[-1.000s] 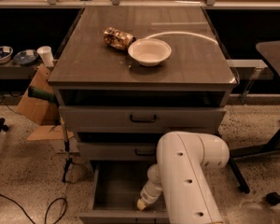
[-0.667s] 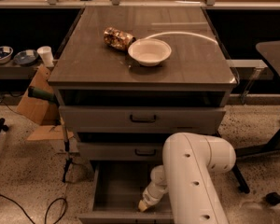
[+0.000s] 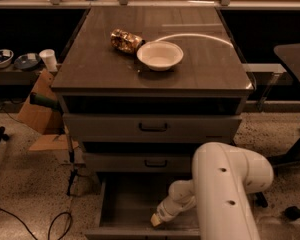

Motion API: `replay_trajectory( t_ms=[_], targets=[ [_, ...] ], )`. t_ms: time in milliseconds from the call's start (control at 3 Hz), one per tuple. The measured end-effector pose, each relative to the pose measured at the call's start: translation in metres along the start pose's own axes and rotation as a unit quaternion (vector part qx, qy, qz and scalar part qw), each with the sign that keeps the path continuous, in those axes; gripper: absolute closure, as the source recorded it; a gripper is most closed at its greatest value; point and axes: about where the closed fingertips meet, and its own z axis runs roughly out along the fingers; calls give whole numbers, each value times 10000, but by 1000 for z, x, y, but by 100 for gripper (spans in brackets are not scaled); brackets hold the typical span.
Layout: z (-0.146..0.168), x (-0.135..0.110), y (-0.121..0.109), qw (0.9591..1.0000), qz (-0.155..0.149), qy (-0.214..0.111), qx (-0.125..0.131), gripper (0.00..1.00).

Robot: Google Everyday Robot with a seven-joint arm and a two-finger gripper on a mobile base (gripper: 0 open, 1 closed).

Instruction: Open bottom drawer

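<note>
Gripper: pale tip low in the frame, reaching down inside the bottom drawer. It sits at the end of a white wrist that hangs from the bulky white arm. Whether it is open or closed: cannot tell, as the tip shows only as one yellowish end.

Bottom drawer: pulled well out from the cabinet, with its plain grey floor exposed. The interior spreads left of and behind the gripper. The drawer's front lip runs just below the gripper, along the lower edge of the view. The tip is close to the drawer floor near the front; contact cannot be told.

The arm fills the lower right and hides the drawer's right side and the right end of the drawer above.

Just behind and above the gripper: middle drawer, closed, small dark bar handle. Above that: top drawer, wider front, larger dark handle, closed.

Further back and higher: brown cabinet top. On it are a white bowl, upright, and a crumpled shiny wrapper just beside it on the left. The print on the wrapper is not legible.

Far left of the gripper: dark cable on the speckled floor, cardboard box against the cabinet side, white cup on a low shelf.

Far right: dark chair legs.
</note>
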Motion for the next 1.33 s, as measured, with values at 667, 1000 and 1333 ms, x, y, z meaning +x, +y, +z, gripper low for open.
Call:
replay_trajectory(
  t_ms=[667,1000,1333],
  targets=[
    [-49,-9,-3,9928,217,-1121,365,100],
    [-79,-10,-1,9874,239,-1456,580,100],
    [-129,-12,10,9833,94,-1589,878,100]
  ],
)
